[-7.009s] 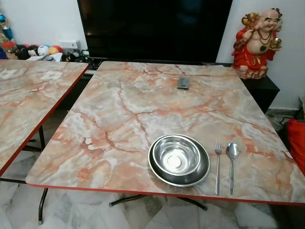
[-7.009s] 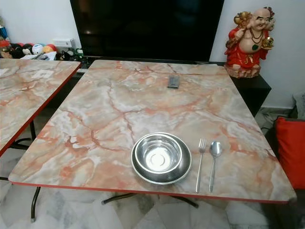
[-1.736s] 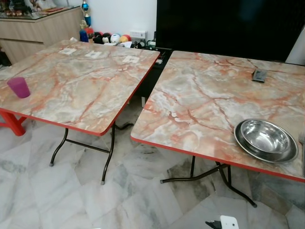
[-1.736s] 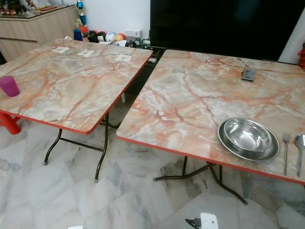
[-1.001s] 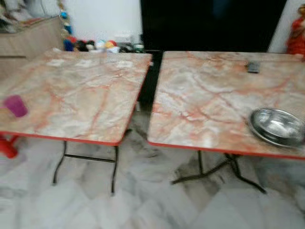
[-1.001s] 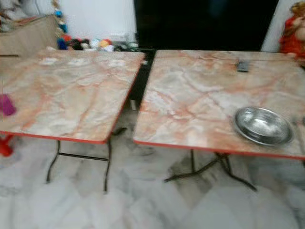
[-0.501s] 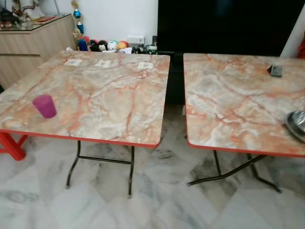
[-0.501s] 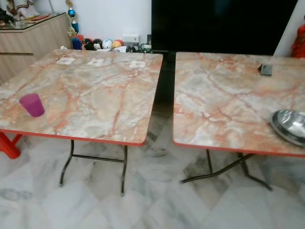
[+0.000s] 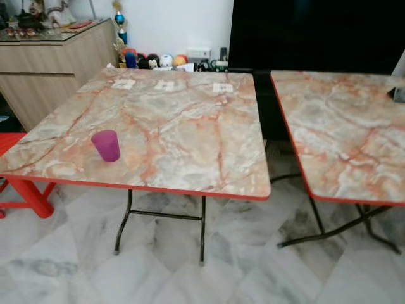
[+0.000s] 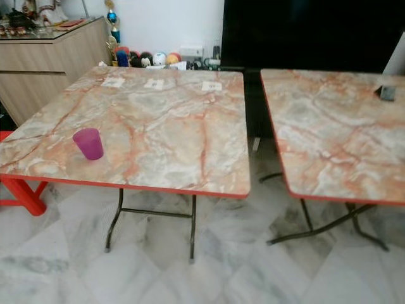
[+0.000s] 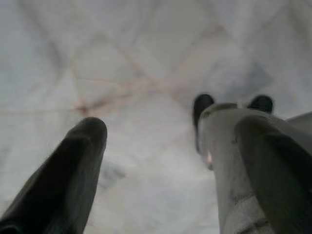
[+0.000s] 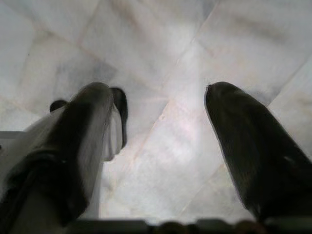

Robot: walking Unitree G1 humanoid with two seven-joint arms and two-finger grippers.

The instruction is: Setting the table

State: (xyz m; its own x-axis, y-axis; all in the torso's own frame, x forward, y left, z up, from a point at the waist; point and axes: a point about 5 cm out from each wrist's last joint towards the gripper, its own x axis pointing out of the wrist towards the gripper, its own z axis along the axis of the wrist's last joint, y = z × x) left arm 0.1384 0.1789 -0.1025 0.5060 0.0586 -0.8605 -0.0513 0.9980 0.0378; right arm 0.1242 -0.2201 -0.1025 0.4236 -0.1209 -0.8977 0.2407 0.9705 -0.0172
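Room: a pale marble-tiled floor (image 9: 190, 278) carries two folding tables side by side with a gap between them; a dark screen (image 9: 316, 35) stands against the far wall, a wooden sideboard (image 9: 57, 63) at far left
Left tabletop (image 9: 183, 126): marbled orange and white with a red edge, on thin black legs; it sits ahead and to the left of the robot
Right tabletop (image 9: 342, 139): same pattern, cut off by the frame edge, with a small dark object (image 9: 398, 94) near its far side
Red stool (image 9: 25, 193): partly tucked under the near left corner of the left tabletop
Paper slips (image 9: 166, 84): three small white pieces in a row along the far side of the left tabletop
Purple cup (image 9: 106, 145): upright near the front left edge of the left tabletop, well apart from the slips
Left gripper (image 11: 161, 146): hangs idle over the floor, fingers apart, nothing between them
Right gripper (image 12: 161, 141): likewise low over the tiles, fingers spread and empty
Step in hand: judged an approach to the cup, which looks like the piece to fetch for the setting
Next move: likely step closer, raise one arm over the front edge, and close the fingers around the cup's wall without tipping it
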